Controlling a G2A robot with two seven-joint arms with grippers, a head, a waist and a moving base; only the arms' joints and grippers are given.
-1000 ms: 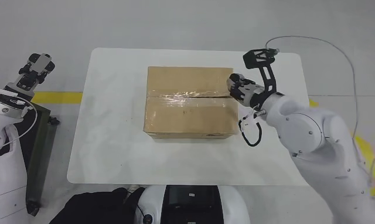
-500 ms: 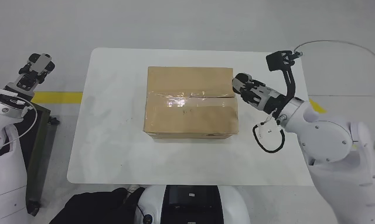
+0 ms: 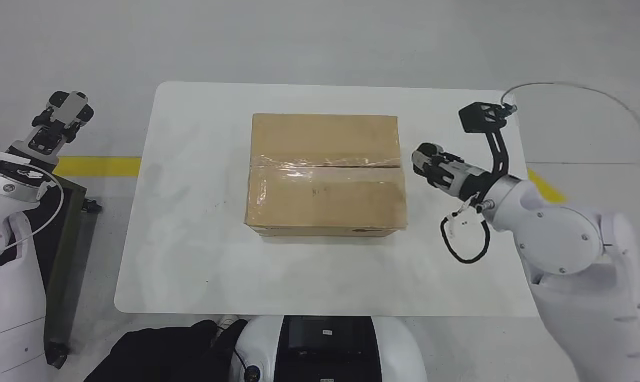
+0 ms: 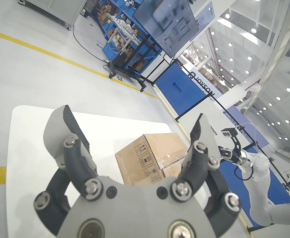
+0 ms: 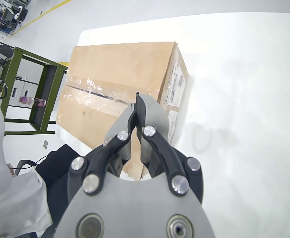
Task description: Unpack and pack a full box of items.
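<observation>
On the table (image 3: pixel 200 232) sits a taped-shut box (image 3: pixel 325 172).

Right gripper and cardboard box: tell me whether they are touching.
Apart. The top view shows a strip of white table between the shut right gripper and the nearest side of the cardboard box.

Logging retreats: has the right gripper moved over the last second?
Yes. In the top view the right gripper has backed away from the box toward the right edge of the table.
</observation>
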